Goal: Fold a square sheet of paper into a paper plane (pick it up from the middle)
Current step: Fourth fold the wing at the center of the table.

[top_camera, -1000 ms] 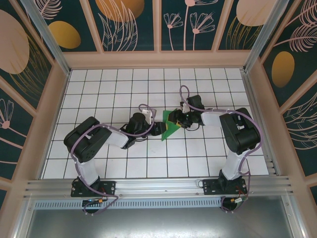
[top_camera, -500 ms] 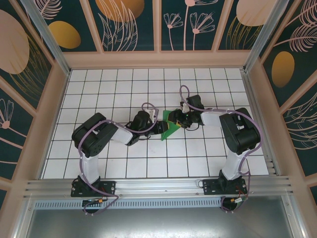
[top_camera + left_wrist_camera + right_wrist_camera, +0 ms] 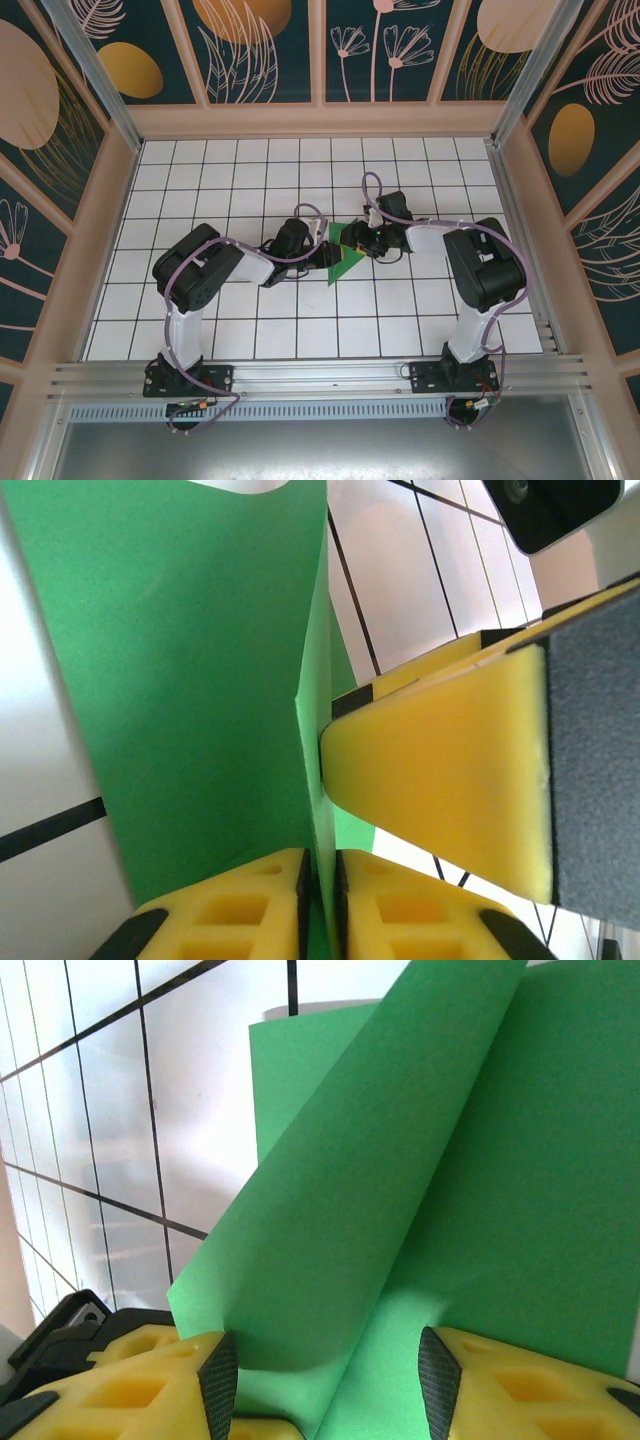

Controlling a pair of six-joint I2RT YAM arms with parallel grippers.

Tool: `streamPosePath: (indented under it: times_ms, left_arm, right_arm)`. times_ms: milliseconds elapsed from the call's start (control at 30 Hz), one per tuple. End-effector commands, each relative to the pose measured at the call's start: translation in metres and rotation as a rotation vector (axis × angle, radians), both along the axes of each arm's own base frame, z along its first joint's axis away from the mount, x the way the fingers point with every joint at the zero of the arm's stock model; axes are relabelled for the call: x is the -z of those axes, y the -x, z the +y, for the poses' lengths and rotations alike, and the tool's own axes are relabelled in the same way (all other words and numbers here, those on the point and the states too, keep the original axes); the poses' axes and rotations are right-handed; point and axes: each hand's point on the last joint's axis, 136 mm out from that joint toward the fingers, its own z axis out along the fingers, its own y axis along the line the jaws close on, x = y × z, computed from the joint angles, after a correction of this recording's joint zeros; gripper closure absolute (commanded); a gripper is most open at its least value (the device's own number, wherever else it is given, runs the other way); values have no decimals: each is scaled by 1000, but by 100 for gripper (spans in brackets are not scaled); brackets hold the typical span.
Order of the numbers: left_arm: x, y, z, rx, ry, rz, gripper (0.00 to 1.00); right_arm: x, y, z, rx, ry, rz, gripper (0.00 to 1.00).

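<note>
Left wrist: paper [image 3: 190, 650] inside left tool [image 3: 320, 875]

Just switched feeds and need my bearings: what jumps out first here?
The green paper at the middle of the white grid table, partly folded with a flap standing up. The left gripper pinches its upright edge, while the right gripper straddles a curling flap, jaws apart.

Black arms [image 3: 485, 265], yellow fingers [image 3: 440, 770], lilac cables [image 3: 366, 188]
</note>
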Motion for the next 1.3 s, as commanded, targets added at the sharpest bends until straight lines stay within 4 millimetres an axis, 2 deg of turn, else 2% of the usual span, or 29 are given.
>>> streamPosePath:
  times_ms: [0,233,467,733,1267]
  left_arm:
    - [1,-2,-1,23,-14,-32,86]
    - [-5,3,-1,53,1,-74,90]
    - [-11,8,-3,86,43,-94,90]
    - [-15,12,-5,101,71,-103,91]
    - [-5,15,-11,130,95,-60,90]
  right_arm:
    - [-11,3,-6,-36,18,-65,46]
    - [-26,5,-13,-76,-16,-147,46]
    - [-26,1,-14,-99,-43,-155,47]
    - [-18,6,-8,-131,-68,-121,48]
    - [3,6,-10,-111,-40,-62,48]
